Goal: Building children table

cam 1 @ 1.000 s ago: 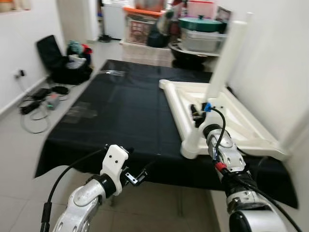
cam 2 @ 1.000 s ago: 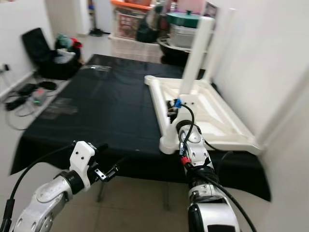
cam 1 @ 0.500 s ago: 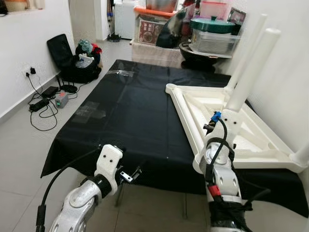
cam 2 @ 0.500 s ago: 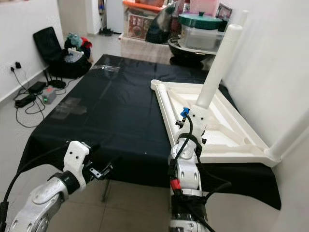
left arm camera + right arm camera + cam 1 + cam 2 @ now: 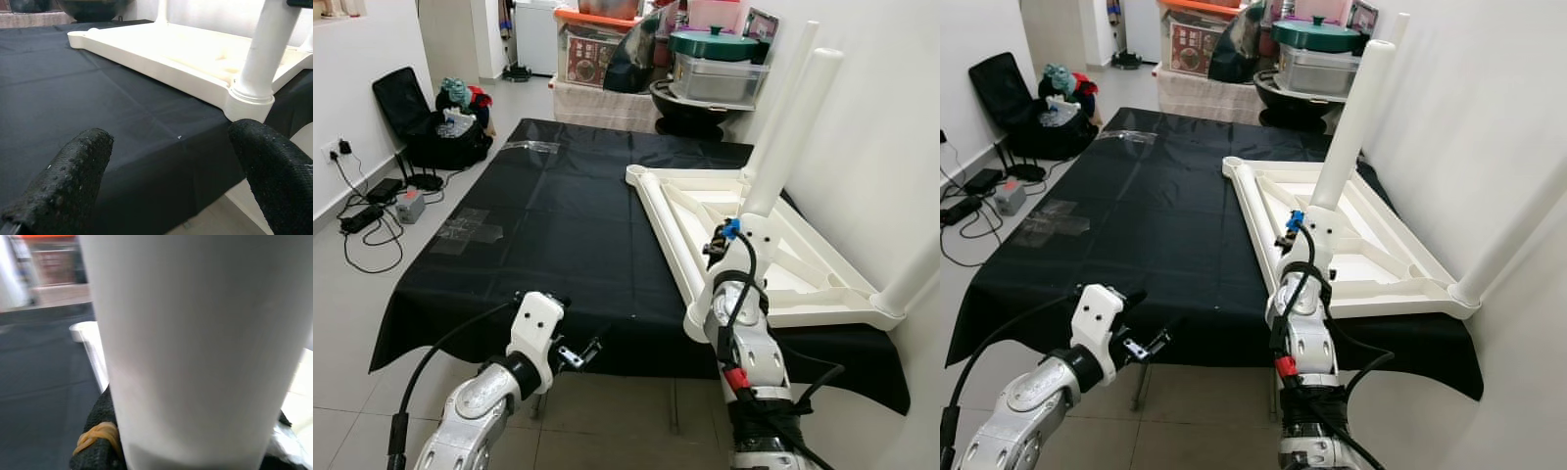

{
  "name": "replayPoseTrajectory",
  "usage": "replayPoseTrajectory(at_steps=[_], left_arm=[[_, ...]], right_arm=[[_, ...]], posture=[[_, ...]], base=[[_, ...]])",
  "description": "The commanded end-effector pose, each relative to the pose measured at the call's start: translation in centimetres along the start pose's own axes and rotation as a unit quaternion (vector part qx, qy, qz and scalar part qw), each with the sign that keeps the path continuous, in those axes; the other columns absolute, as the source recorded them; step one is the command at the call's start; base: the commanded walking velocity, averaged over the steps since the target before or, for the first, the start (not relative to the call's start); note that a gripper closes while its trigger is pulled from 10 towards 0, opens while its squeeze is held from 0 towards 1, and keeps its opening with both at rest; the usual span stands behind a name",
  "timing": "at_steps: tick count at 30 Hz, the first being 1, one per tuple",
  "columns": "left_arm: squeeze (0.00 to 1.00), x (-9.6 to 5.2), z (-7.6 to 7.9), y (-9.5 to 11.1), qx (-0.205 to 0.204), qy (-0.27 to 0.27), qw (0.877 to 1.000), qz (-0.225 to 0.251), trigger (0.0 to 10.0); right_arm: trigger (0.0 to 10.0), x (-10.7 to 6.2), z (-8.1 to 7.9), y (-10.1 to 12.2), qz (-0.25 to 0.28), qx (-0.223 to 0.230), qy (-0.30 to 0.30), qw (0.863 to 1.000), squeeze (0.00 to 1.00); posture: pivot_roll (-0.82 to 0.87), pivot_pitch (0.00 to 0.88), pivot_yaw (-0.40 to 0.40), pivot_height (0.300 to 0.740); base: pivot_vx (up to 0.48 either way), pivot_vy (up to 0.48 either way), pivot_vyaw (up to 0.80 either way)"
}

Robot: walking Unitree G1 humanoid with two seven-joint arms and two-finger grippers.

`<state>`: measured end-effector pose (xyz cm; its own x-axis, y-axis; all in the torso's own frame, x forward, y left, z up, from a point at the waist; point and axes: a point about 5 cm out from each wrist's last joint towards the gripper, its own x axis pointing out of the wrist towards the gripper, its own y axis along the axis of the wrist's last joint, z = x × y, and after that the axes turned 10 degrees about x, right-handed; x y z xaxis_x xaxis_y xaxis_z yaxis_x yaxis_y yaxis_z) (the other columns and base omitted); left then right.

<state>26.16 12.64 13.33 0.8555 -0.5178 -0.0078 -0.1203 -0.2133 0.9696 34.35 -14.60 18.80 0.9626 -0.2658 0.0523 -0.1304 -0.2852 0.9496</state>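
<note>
Far left on the floor, a black bag (image 5: 431, 122) with clothes on it, and a tangle of cables (image 5: 372, 201) by the wall; well clear of the work. Closer in, the left gripper (image 5: 585, 351) hangs at the near edge of the counter (image 5: 548, 225), fingers (image 5: 73, 171) spread wide, holding nothing. It looks across the black cloth at the near corner socket.

Moving right: the white tabletop (image 5: 773, 245) lies upside down on the counter's right side, close to the wall. The right gripper (image 5: 722, 235) sits at the near leg (image 5: 783, 137), just above the socket, fingers pinched around it. In the wrist view the leg's white tube (image 5: 195, 347) is right up against the camera with black fingers (image 5: 98, 440) on either side. Another leg stands at the far corner, and a third rises at the right corner.

By my reading the step is seating this leg. To do it well, keep the tube square to the tabletop and press or turn straight down into the socket; a sideways lean could jam it or slide the whole top on the slick cloth. The free left gripper could steady the rim.

Behind, crates and a green-lidded pot (image 5: 715, 44) crowd the far end, and the wall hems in the right side, so there is little room to swing.
</note>
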Motion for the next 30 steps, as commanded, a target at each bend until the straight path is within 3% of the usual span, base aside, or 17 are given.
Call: replayPoseTrajectory(at_steps=[1,2,6,8,9,10,12,17,18,22,23,28,29,30], left_arm=[[0.0,0.2,0.2,-0.2,-0.006,-0.004,1.0,-0.007,10.0],[0.0,0.2,0.2,-0.2,-0.006,-0.006,1.0,-0.006,10.0],[0.0,0.2,0.2,-0.2,-0.006,-0.006,1.0,-0.006,10.0],[0.0,0.4,0.4,-0.2,-0.006,-0.008,1.0,-0.004,10.0],[0.0,0.4,0.4,-0.2,-0.006,-0.008,1.0,-0.004,10.0],[0.0,0.5,0.4,-0.1,-0.006,-0.006,1.0,-0.003,10.0],[0.0,0.4,0.3,-0.1,-0.005,-0.003,1.0,-0.003,10.0],[0.0,0.4,0.1,-0.1,-0.003,0.001,1.0,-0.002,10.0],[0.0,0.4,0.1,-0.1,-0.003,0.001,1.0,-0.003,10.0],[0.0,0.4,0.1,-0.1,-0.003,0.001,1.0,-0.003,10.0],[0.0,0.4,0.1,-0.1,-0.003,0.001,1.0,-0.003,10.0],[0.0,0.4,0.1,-0.1,-0.003,0.001,1.0,-0.003,10.0],[0.0,0.5,0.1,-0.2,-0.003,-0.001,1.0,-0.003,10.0],[0.0,0.5,0.1,-0.2,-0.003,-0.001,1.0,-0.003,10.0]], right_arm=[[10.0,0.2,-0.2,1.3,0.025,0.028,0.024,0.999,0.0],[10.0,0.4,-0.6,2.8,0.047,0.024,0.137,0.989,0.0],[10.0,0.4,-0.6,2.8,0.047,0.024,0.137,0.989,0.0],[10.0,0.0,-1.4,3.5,0.023,-0.023,0.357,0.933,0.0],[10.0,0.0,-1.4,3.5,0.023,-0.023,0.357,0.933,0.0],[10.0,-0.1,-1.4,3.0,-0.004,-0.033,0.409,0.912,0.0],[10.0,0.3,-1.5,2.6,-0.018,-0.035,0.42,0.906,0.0],[10.0,0.8,-1.8,2.3,-0.029,-0.03,0.418,0.908,0.0],[10.0,0.9,-2.0,2.2,-0.028,-0.03,0.418,0.907,0.33],[10.0,0.9,-2.0,2.2,-0.028,-0.03,0.418,0.907,0.33],[10.0,0.9,-2.1,2.1,-0.03,-0.031,0.422,0.906,0.51],[10.0,0.9,-2.1,2.1,-0.03,-0.031,0.422,0.906,0.51],[10.0,1.0,-1.6,2.1,-0.028,-0.041,0.415,0.909,1.0],[10.0,1.0,-1.6,2.1,-0.028,-0.041,0.415,0.909,1.0]], posture=[[0.12,0.0,-0.115,0.74],[0.12,0.0,-0.112,0.74],[0.12,0.0,-0.112,0.74],[0.14,0.0,-0.127,0.74],[0.14,0.0,-0.127,0.74],[0.15,0.0,-0.134,0.74],[0.15,0.0,-0.136,0.74],[0.16,0.0,-0.145,0.74],[0.16,0.0,-0.143,0.74],[0.16,0.0,-0.143,0.74],[0.15,0.0,-0.141,0.74],[0.15,0.0,-0.141,0.74],[0.15,0.0,-0.131,0.74],[0.15,0.0,-0.131,0.74]], base=[[0.0,0.0,0.0],[0.0,0.0,0.0],[0.0,0.0,0.0],[0.0,0.0,0.0],[0.0,0.0,0.0],[0.0,0.0,0.0],[0.0,0.0,0.0],[0.0,0.0,0.0],[0.0,0.0,0.0],[0.0,0.0,0.0],[0.0,0.0,0.0],[0.0,0.0,0.0],[0.0,0.0,0.0],[0.0,0.0,0.0]])
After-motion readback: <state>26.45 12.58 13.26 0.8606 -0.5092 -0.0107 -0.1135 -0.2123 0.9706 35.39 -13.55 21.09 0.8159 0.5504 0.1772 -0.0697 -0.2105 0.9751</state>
